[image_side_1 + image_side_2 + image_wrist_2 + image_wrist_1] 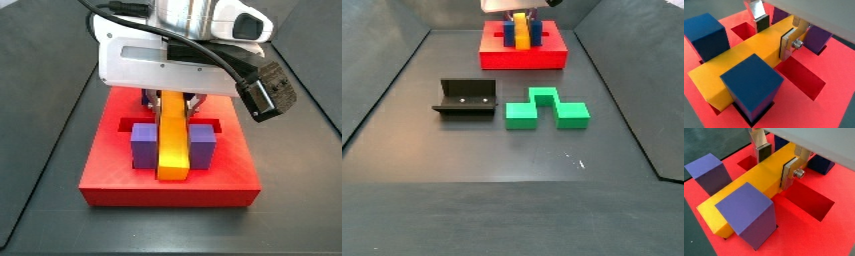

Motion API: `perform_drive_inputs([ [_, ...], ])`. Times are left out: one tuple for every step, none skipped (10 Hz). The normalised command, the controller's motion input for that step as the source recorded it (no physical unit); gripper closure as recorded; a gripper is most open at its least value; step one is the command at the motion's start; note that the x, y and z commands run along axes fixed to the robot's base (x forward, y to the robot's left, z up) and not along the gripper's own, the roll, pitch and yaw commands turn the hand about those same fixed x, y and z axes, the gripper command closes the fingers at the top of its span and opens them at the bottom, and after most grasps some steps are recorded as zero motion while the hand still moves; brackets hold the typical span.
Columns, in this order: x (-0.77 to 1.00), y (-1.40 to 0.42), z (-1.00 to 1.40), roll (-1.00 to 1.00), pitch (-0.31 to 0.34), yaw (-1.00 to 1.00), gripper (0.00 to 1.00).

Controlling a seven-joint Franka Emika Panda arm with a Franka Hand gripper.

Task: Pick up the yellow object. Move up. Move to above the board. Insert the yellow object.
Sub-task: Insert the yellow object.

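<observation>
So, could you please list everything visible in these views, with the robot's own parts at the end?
Board: one, red, at the far end of the floor in a side view, with recessed slots.
Posts: several, blue and purple, upright on the board, flanking the bar.
Yellow object: one, yellow-orange bar, lying between the posts on the board.
Green block: one, green, notched, mid-floor.
Fixture: one, dark, beside the green block.
Gripper: one, silver fingers with dark pads, shut on the yellow object over the board.
</observation>
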Motion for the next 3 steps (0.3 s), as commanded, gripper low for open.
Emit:
perform_drive_inputs([
  [0.0, 0.01, -0.04, 0.0, 0.003, 0.0, 1.0],
  [0.0, 0.0, 0.0, 0.03, 0.0, 0.0, 1.0],
  [0.0, 0.0, 0.0, 0.0, 0.0, 0.0, 1.0],
])
